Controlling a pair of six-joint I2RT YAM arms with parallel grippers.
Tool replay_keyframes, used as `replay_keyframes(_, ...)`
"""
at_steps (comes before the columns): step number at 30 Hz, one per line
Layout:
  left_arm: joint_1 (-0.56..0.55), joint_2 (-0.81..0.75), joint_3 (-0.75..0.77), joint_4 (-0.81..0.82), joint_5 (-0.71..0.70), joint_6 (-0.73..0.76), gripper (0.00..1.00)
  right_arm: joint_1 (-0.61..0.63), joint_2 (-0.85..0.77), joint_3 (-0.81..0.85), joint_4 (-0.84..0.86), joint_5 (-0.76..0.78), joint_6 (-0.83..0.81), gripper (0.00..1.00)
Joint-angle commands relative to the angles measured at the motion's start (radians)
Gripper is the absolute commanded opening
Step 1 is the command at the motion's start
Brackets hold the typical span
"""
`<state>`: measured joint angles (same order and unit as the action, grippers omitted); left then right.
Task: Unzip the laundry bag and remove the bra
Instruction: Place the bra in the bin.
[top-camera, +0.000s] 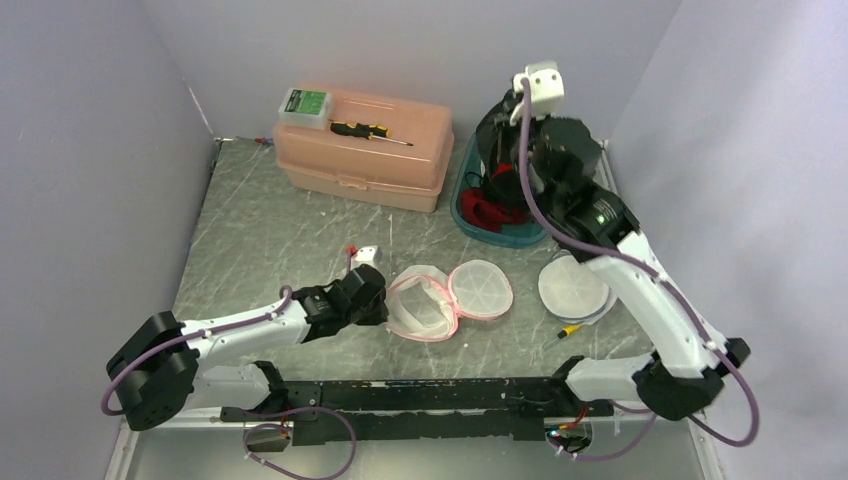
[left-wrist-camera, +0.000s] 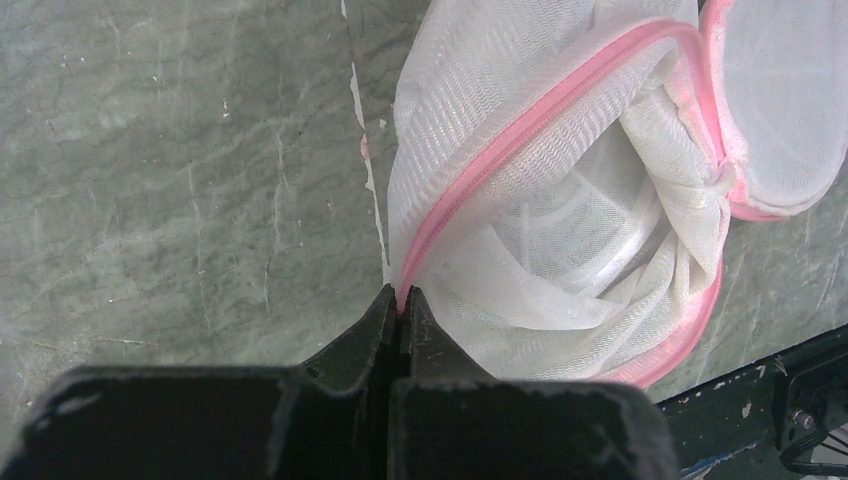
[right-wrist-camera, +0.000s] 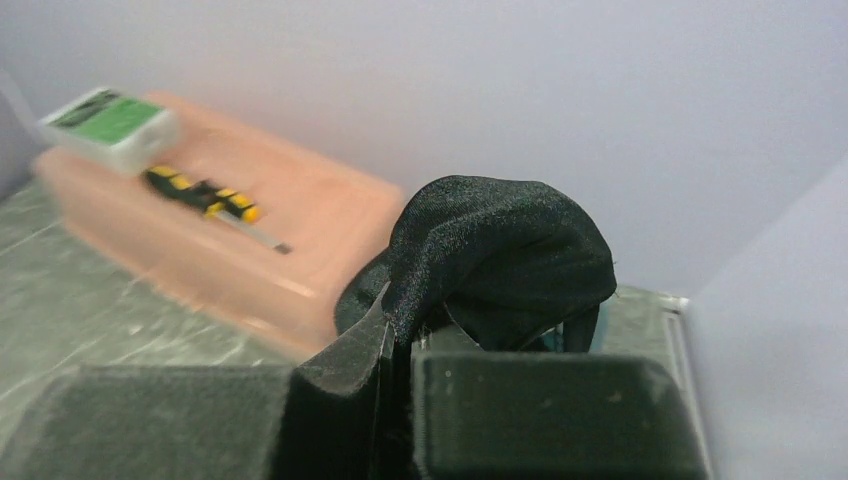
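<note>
Broadly, the grey marbled surface carries a round white mesh laundry bag, pink-trimmed and gaping unzipped. A glossy black bra hangs crumpled in the air near the back wall, pinched in the closed right end effector. The left end effector is clamped on the bag's pink zipper edge.

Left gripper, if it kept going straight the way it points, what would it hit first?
The laundry bag: the left gripper is shut on its pink-trimmed edge, so going straight on would likely push into the bag's white mesh.
</note>
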<state>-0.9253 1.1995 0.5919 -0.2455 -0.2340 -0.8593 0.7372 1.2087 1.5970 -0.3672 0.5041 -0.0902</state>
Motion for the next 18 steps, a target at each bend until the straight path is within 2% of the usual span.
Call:
replay_keyframes(1,0.002,-0.008,0.035,0.023,-0.011,0.003,0.03,-0.114,0.087,0.145,0.054,0.060,-0.070,0.00)
replay_keyframes(11,0.000,0.033,0.052,0.047,0.011,0.018,0.03,-0.310,0.274,0.233,0.138,-0.109,-0.019,0.00)
replay_keyframes(15,0.000,0.041,0.048,0.063,0.019,0.017,0.03,-0.342,0.346,0.239,0.172,-0.094,-0.044,0.00)
replay_keyframes(18,0.002,0.053,0.049,0.065,0.032,0.014,0.03,-0.354,0.378,0.179,0.213,-0.066,-0.073,0.00)
